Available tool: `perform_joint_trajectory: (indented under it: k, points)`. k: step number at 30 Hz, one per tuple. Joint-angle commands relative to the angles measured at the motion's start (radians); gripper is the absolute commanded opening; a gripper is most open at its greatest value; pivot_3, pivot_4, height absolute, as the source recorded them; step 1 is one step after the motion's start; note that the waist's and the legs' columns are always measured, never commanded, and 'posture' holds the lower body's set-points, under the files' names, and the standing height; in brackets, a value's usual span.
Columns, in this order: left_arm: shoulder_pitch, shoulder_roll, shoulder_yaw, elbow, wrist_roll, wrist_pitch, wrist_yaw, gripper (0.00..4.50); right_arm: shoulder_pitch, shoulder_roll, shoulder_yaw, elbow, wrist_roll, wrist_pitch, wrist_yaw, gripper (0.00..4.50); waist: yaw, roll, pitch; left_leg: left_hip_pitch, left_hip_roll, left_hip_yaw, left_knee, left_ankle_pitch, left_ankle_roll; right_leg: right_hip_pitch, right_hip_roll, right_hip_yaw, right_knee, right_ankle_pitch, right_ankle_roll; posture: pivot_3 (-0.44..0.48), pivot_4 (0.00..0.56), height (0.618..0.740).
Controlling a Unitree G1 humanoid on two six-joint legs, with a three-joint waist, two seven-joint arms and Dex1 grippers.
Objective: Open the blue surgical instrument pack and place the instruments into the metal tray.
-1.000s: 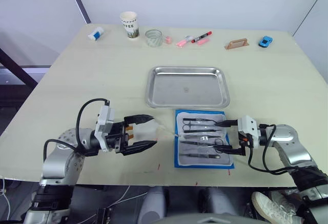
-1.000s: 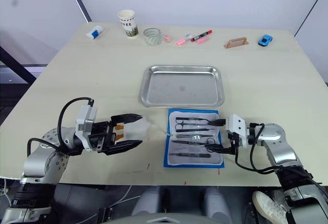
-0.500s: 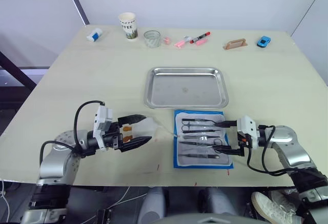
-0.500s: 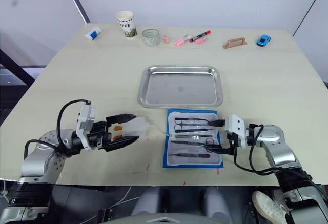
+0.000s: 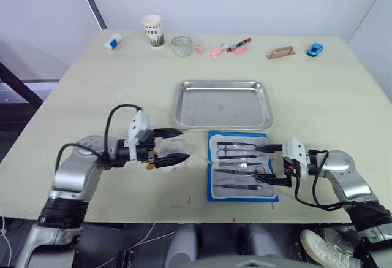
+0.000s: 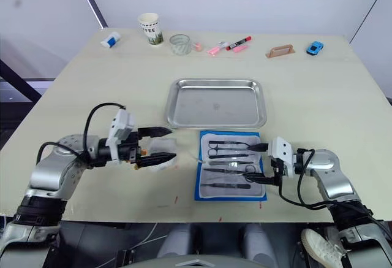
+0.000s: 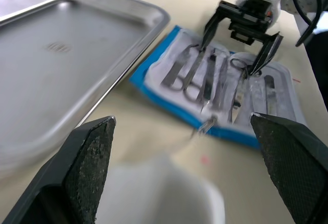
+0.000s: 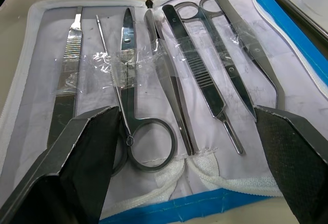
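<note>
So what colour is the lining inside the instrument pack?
Pale grey-white lining, blue edge; right wrist view shows it best.

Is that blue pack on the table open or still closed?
Open. The pack lies flat with its pale lining up, and the instruments sit in a row on it under clear straps. The tray holds none yet.

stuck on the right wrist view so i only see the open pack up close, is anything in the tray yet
Observer: No. The metal tray holds no instruments; they all lie in the blue surgical instrument pack.
Operator: where's the tray from the pack
Observer: Just beyond the pack's far edge, toward the table's middle.
Operator: what's the left gripper doing
Observer: The left gripper is open, to the left of the pack, over a white sheet on the table.
</note>
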Motion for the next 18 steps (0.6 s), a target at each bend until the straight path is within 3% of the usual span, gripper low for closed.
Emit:
perform_joint_trajectory:
  k: [1, 4, 6, 17, 18]
  points:
    - [-0.106, -0.041, -0.066, 0.03, 0.037, 0.02, 0.013, 4.5, 0.029, -0.006, 0.038, 0.023, -0.06, 0.035, -0.018, 4.45, 0.002, 0.0, 0.0, 0.0, 0.0, 0.0, 0.0, 0.0, 0.0, 0.0, 0.0, 0.0, 0.0, 0.0, 0.0, 0.0, 0.15, 0.74]
    - [-0.172, -0.082, -0.13, 0.069, 0.095, -0.006, 0.02, 3.68, 0.033, -0.006, 0.037, 0.011, -0.06, 0.042, -0.023, 4.5, 0.005, -0.001, 0.0, 0.0, 0.0, -0.001, 0.0, 0.0, 0.0, 0.0, 0.001, 0.0, 0.0, 0.0, 0.0, 0.0, 0.15, 0.74]
    - [-0.204, -0.109, -0.163, 0.091, 0.131, -0.023, 0.03, 2.77, 0.037, -0.007, 0.036, 0.005, -0.061, 0.047, -0.026, 4.5, 0.001, -0.001, 0.0, 0.0, 0.0, 0.0, 0.0, 0.0, 0.0, 0.0, 0.001, 0.001, 0.0, 0.0, 0.0, 0.0, 0.15, 0.74]
    - [-0.296, -0.232, -0.286, 0.193, 0.272, -0.097, 0.07, 2.77, 0.052, -0.007, 0.033, -0.025, -0.059, 0.067, -0.051, 4.5, 0.0, -0.001, 0.0, 0.0, 0.0, -0.001, 0.0, 0.0, 0.0, 0.0, 0.002, 0.002, 0.0, 0.0, 0.0, 0.0, 0.15, 0.74]
    - [-0.3, -0.238, -0.287, 0.198, 0.27, -0.092, 0.064, 2.5, 0.053, -0.007, 0.033, -0.028, -0.059, 0.069, -0.052, 4.5, 0.0, -0.001, 0.0, 0.0, 0.0, -0.001, 0.0, 0.0, 0.0, 0.0, 0.002, 0.002, 0.0, 0.0, 0.0, 0.0, 0.15, 0.74]
